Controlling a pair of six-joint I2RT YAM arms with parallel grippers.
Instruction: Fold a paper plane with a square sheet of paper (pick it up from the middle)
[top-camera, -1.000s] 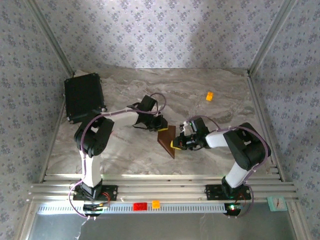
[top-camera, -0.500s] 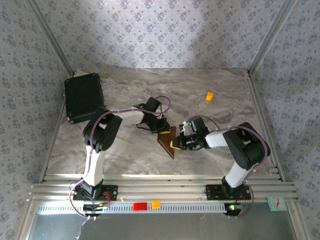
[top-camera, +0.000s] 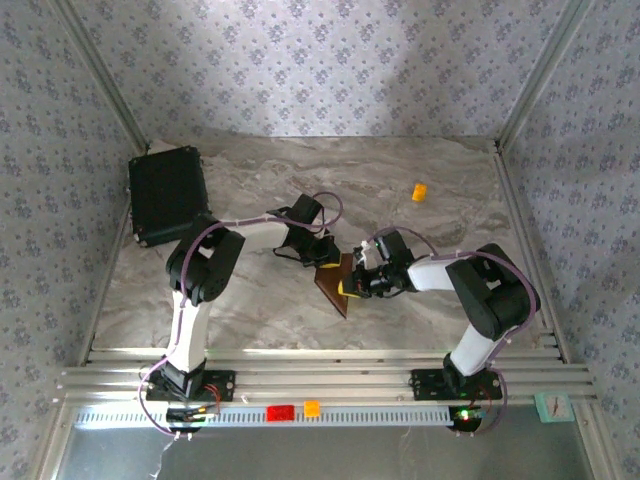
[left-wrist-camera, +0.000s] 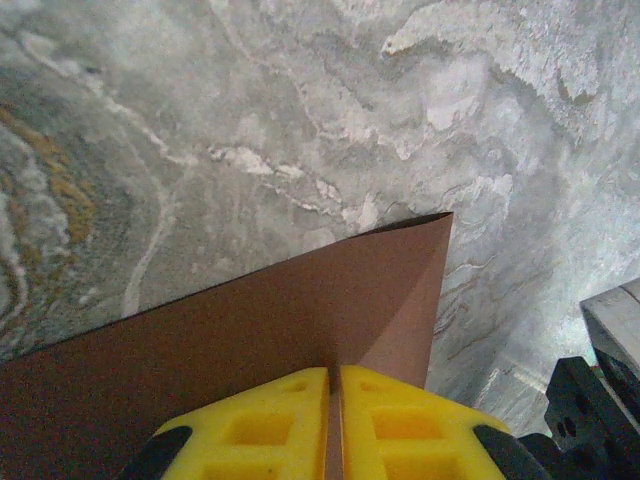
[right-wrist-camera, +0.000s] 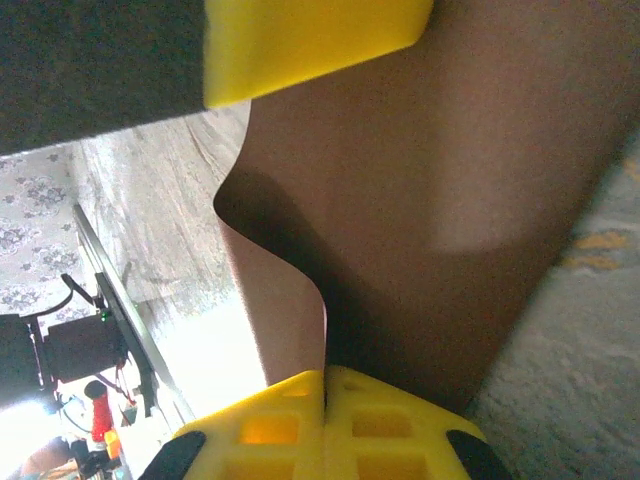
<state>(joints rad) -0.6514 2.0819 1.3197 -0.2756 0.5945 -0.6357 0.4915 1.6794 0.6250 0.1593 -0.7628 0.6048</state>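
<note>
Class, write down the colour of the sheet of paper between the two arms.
The paper is plain dark brown, clearest in the left wrist view.

Gray flowered walls (top-camera: 300, 60) stand far, left and right of the gray marble counter (top-camera: 420, 160). A bright patch lights the far wall.

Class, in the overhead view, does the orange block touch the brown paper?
No, the orange block sits far back right, well apart from the brown paper.
</note>
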